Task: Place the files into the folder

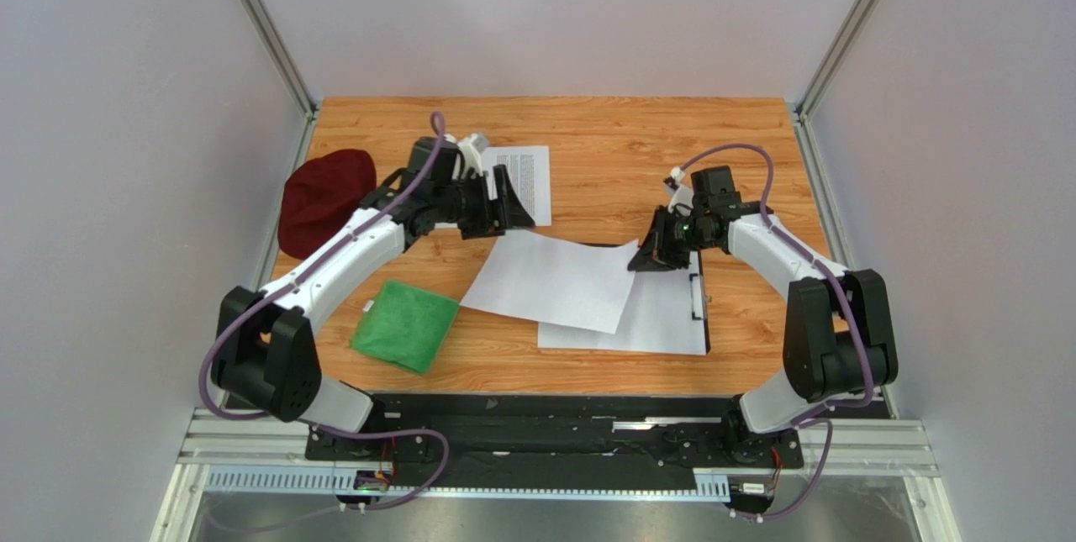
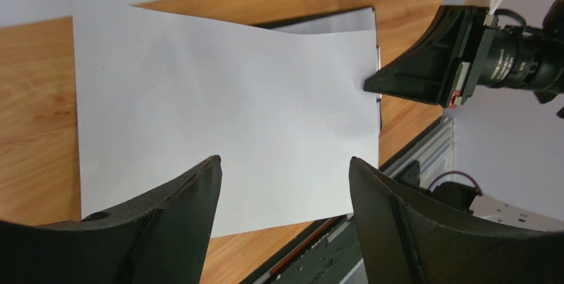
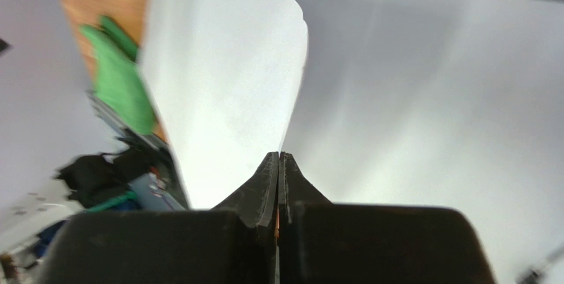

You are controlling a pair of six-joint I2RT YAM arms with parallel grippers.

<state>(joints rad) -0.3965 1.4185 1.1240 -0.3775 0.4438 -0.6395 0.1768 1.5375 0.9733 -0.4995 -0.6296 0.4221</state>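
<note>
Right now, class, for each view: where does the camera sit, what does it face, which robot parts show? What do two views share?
Top external: above and behind the bases, looking down on the table; left arm and right arm show.
Left wrist: on the left arm, facing the loose sheet and the right fingers pinching it; its open left fingers show.
Right wrist: on the right arm, facing along that sheet; its shut fingers show.
Shared: both wrists see that sheet.
</note>
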